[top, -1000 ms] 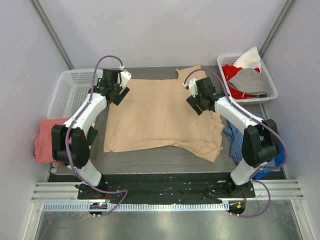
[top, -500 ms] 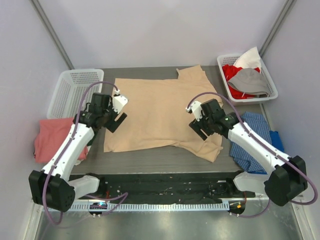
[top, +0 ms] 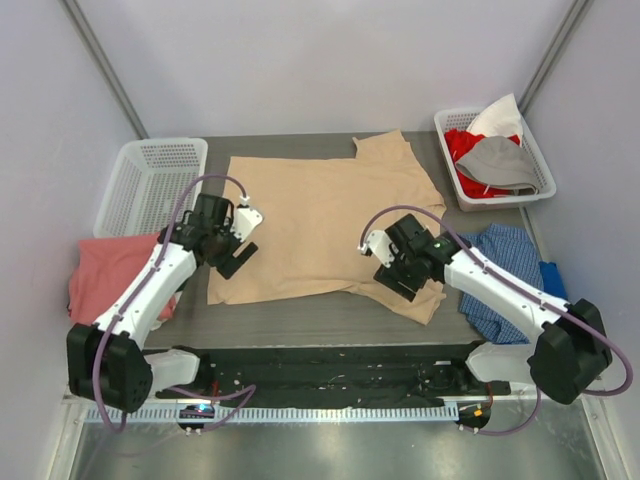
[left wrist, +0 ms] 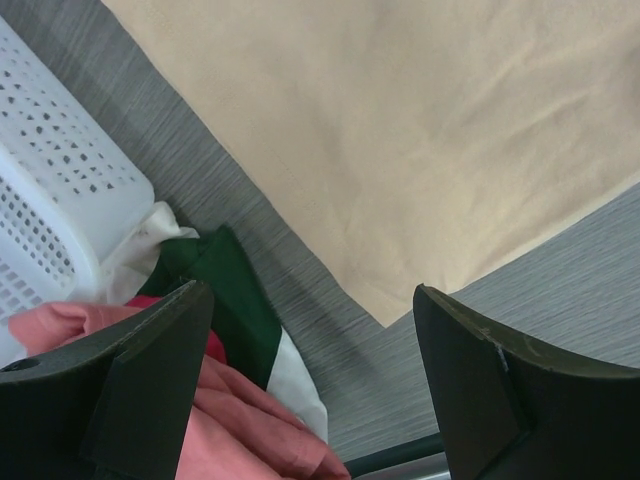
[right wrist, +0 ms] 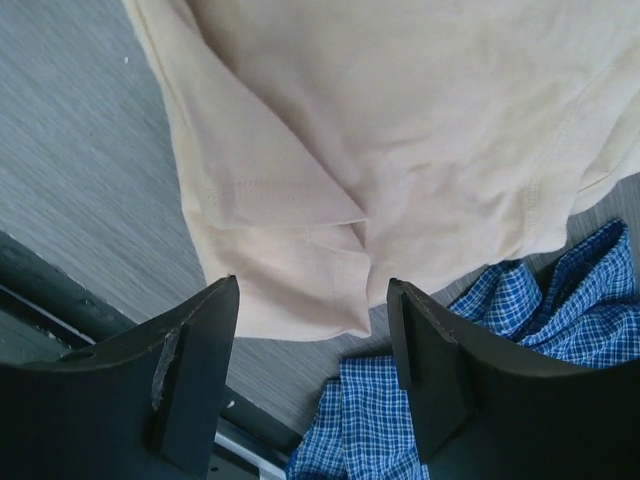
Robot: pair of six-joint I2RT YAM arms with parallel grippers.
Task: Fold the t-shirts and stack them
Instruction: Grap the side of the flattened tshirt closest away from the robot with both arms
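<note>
Two pincers hang open and empty: the left pincer point(left wrist: 310, 295) over the near-left hem corner of the tan t-shirt point(top: 315, 220), the right pincer point(right wrist: 312, 285) over its rumpled near sleeve. Soft, light and limp, the cloth will likely sag and drag, so pinching those corners seems best. Plain beige, it lies spread nearly flat on the bench point(top: 300, 318).

The left arm point(top: 150, 290) and right arm point(top: 500, 290) share one build: white tubular links between bulky black joint housings, each with a thin purple-grey cable point(top: 210, 178) looping alongside it. A small green light point(top: 437, 243) glows on the right arm. The fingers point(left wrist: 140, 400) are matte black wedges with chamfered edges, one of the right pair lightly scuffed.
</note>
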